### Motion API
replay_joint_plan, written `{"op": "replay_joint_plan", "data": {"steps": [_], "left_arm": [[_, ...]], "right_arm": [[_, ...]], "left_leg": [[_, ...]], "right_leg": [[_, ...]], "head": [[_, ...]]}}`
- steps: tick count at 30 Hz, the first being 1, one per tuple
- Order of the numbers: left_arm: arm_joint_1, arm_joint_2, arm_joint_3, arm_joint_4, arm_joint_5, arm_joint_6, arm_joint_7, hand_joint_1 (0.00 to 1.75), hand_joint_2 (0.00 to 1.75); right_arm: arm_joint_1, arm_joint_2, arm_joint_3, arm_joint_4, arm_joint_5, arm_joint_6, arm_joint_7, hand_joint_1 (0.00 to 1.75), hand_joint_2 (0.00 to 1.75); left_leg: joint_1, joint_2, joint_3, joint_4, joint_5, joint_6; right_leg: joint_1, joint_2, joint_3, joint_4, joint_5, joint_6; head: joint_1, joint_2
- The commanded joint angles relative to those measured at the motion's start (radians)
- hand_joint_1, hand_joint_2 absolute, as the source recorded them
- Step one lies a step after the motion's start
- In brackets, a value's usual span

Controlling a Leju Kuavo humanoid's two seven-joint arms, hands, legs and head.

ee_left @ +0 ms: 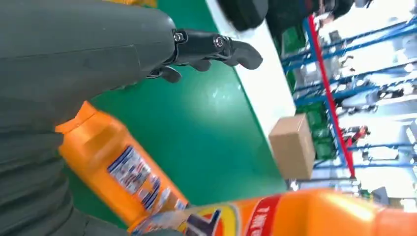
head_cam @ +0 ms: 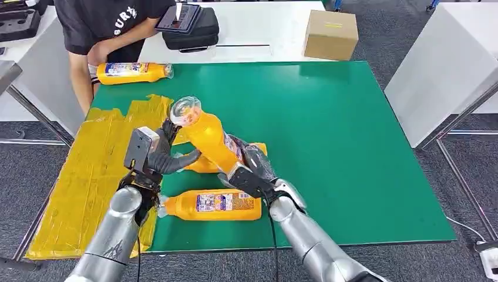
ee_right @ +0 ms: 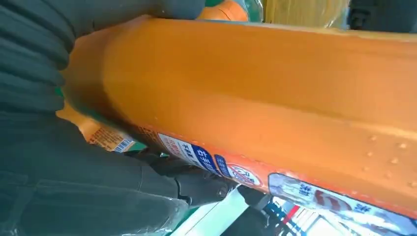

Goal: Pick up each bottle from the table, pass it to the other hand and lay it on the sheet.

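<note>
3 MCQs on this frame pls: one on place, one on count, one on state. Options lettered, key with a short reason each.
1. Where does the cardboard box stand?
A. on the white table beyond the green mat
B. on the yellow sheet
C. on the floor

2. How many orange bottles show in the head view?
A. two
B. four
C. six

3. What is the right hand doing?
A. resting open on the mat
B. gripping a raised bottle
C. holding the box

Key:
1 A, the box sits on the white table past the green mat.
2 B, one held, two lying on the mat, one by the person.
3 B, its fingers wrap the tilted bottle, with the left hand open close beside it.
</note>
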Motion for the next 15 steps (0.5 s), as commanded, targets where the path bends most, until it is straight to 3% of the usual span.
{"op": "replay_joint_plan", "data": {"steps": [1, 8, 12, 15], "left_arm": [[-0.004, 0.006, -0.056, -0.065, 0.01, 0.003, 0.012, 0.0, 1.75], [0.001, 0.01, -0.071, -0.074, 0.011, 0.018, 0.027, 0.0, 1.75], [0.01, 0.014, -0.061, -0.06, -0.004, 0.035, 0.031, 0.0, 1.75], [0.013, 0.014, -0.056, -0.062, -0.006, 0.037, 0.029, 0.0, 1.75]], "right_arm": [[-0.053, 0.016, 0.031, 0.069, -0.005, -0.015, -0.001, 1.75, 1.75], [-0.049, 0.013, 0.018, 0.058, -0.018, -0.042, -0.005, 1.75, 1.75], [-0.047, -0.005, -0.025, -0.013, -0.019, -0.156, -0.008, 1.75, 1.75], [-0.045, -0.016, -0.027, -0.044, -0.02, -0.141, 0.012, 1.75, 1.75]], "left_leg": [[0.001, 0.001, 0.004, 0.001, -0.003, -0.002], [0.0, 0.0, 0.001, 0.0, 0.0, -0.001], [0.001, 0.001, 0.004, 0.0, -0.002, -0.001], [0.0, 0.0, 0.001, 0.0, 0.0, -0.001]], "right_leg": [[0.002, -0.001, 0.005, 0.0, -0.002, -0.005], [0.001, -0.001, 0.001, 0.0, -0.001, -0.002], [0.001, -0.001, 0.004, 0.0, -0.002, -0.004], [0.0, -0.001, 0.001, 0.0, -0.001, -0.002]], "head": [[0.0, 0.0], [0.0, 0.0], [0.0, 0.0], [0.0, 0.0]]}}
